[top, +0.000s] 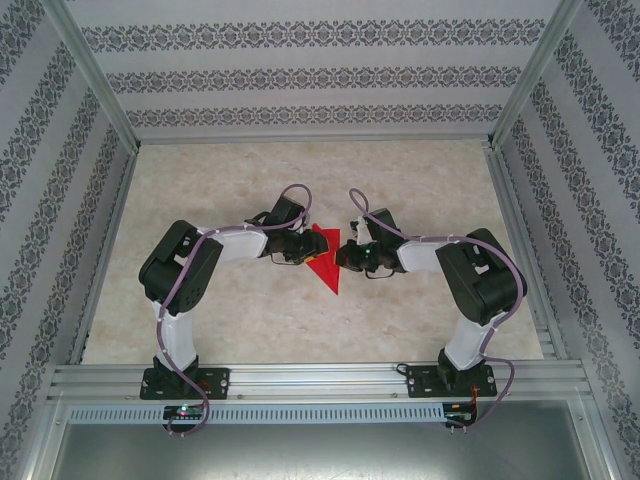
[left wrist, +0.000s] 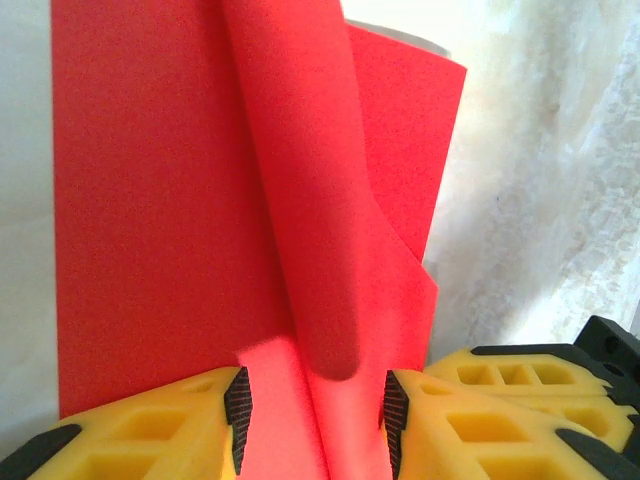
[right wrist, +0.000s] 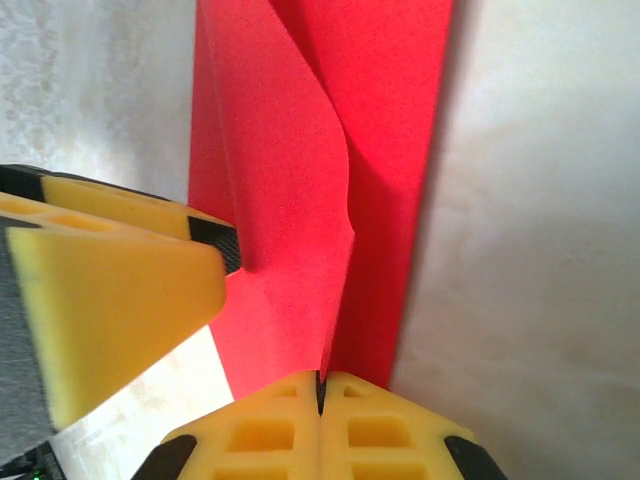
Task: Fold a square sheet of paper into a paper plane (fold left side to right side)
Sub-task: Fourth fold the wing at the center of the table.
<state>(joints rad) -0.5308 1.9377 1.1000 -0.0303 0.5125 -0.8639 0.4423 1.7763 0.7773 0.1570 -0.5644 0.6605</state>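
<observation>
The red sheet of paper [top: 326, 264] lies mid-table, creased into a narrow shape with its point toward the arms. My left gripper [top: 303, 250] reaches it from the left. In the left wrist view that gripper [left wrist: 315, 420] stands part open, its pads either side of a raised fold of the paper [left wrist: 250, 200]. My right gripper [top: 342, 256] comes in from the right. Seen from the right wrist, this gripper [right wrist: 321, 385] is shut on the lower edge of a lifted flap of the paper [right wrist: 290, 200]. The left gripper's finger [right wrist: 110, 300] touches that flap.
The beige marbled tabletop [top: 300, 180] spreads around the paper. Patterned walls with metal frame posts [top: 95, 90] close in the back and both sides. An aluminium rail [top: 320, 380] carrying the arm bases runs along the near edge.
</observation>
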